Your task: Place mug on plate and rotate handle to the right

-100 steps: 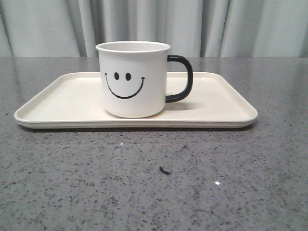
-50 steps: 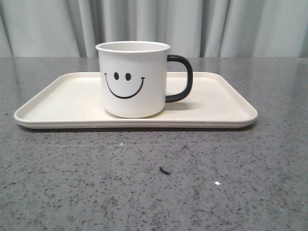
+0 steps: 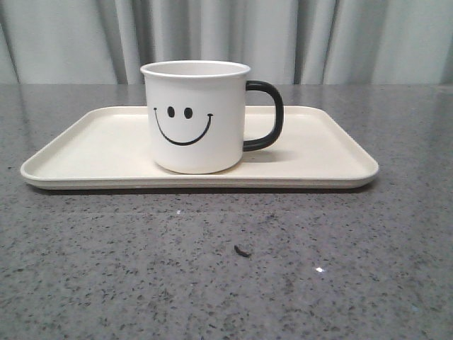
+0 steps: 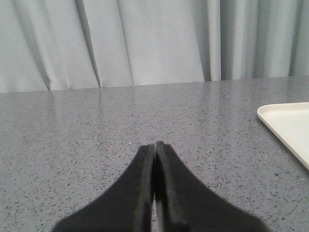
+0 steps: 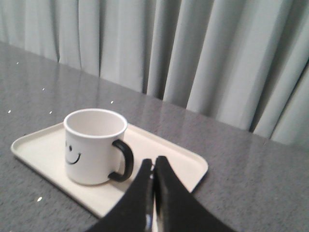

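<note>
The white mug (image 3: 196, 117) with a black smiley face stands upright on the cream plate (image 3: 92, 152), near its middle. Its black handle (image 3: 267, 115) points to the right. The mug (image 5: 91, 145), its handle (image 5: 123, 162) and the plate (image 5: 186, 166) also show in the right wrist view. My right gripper (image 5: 153, 160) is shut and empty, raised off to the right of the plate, clear of the mug. My left gripper (image 4: 155, 145) is shut and empty over bare table, left of the plate's corner (image 4: 289, 125). Neither gripper shows in the front view.
The grey speckled table (image 3: 226, 269) runs from the front edge to pale curtains (image 3: 318, 39) at the back. A small dark speck (image 3: 243, 250) lies on the table in front of the plate.
</note>
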